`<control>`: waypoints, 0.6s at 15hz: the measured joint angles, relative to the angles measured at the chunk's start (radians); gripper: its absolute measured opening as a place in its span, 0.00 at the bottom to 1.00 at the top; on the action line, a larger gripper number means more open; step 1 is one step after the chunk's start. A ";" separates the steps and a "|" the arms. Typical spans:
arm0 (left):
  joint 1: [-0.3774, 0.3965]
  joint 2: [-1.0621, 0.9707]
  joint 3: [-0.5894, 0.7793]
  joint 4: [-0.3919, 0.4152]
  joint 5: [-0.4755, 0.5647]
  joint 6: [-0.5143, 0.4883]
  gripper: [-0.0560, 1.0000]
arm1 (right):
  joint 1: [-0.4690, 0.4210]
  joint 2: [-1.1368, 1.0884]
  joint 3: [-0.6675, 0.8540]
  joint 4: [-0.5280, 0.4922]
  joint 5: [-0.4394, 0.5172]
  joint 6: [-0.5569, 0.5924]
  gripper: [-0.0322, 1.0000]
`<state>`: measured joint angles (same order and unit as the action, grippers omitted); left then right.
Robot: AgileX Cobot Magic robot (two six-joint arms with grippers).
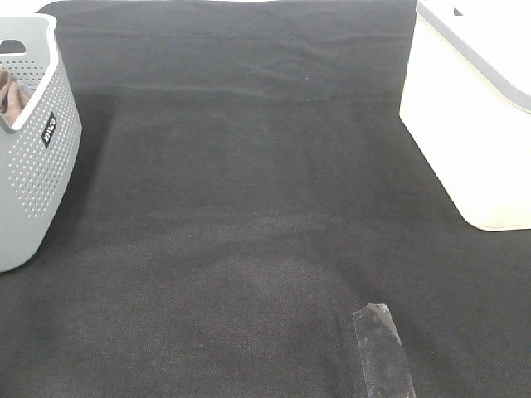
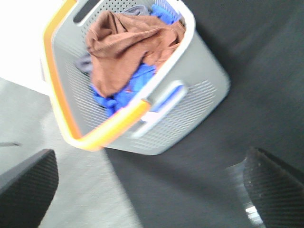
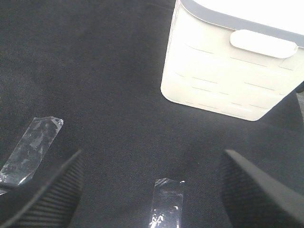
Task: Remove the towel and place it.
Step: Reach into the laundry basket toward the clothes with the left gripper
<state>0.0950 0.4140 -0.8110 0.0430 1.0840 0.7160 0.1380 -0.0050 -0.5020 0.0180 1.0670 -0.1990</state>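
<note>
While the towel [image 2: 128,52] lies bunched on top of the pile inside the grey basket [image 2: 190,109], nothing has hold of it, so the task looks to be at its very start: the approach for a first grasp. The left arm's jaws stand wide apart and empty, above and to one side of the basket. The towel's rust-brown folds are heaped over a blue cloth [image 2: 126,92]. The right arm's jaws are likewise spread and hold nothing, poised over the black surface [image 1: 249,207] near the white bin [image 3: 223,76] and some strips of clear tape [image 3: 31,149].

The next move, as I judge it, falls to the left arm: bring the jaws over the basket's mouth, descend onto a raised fold of brown, and close on that alone, so the blue cloth beneath is not dragged out with it. Where the towel should be laid I cannot tell; the open surface between basket and bin seems likeliest.
</note>
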 joint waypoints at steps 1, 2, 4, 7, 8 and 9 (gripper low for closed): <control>0.000 0.150 -0.095 0.040 -0.009 0.130 0.99 | 0.000 0.000 0.000 0.000 0.000 0.000 0.76; 0.000 0.249 -0.169 0.070 -0.011 0.172 0.99 | 0.000 0.000 0.000 0.000 0.000 0.000 0.76; 0.000 0.455 -0.307 0.130 -0.011 0.221 0.99 | 0.000 0.000 0.000 0.000 0.000 0.000 0.76; 0.000 0.755 -0.510 0.242 -0.004 0.253 0.99 | 0.000 0.000 0.000 0.000 0.000 0.000 0.76; 0.000 0.839 -0.559 0.271 -0.003 0.260 0.99 | 0.000 0.000 0.000 0.000 0.000 0.000 0.76; 0.000 0.917 -0.604 0.296 -0.003 0.272 0.99 | 0.000 0.000 0.000 0.000 0.000 0.000 0.76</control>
<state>0.0950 1.3310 -1.4150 0.3390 1.0810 0.9880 0.1380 -0.0050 -0.5020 0.0180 1.0670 -0.1990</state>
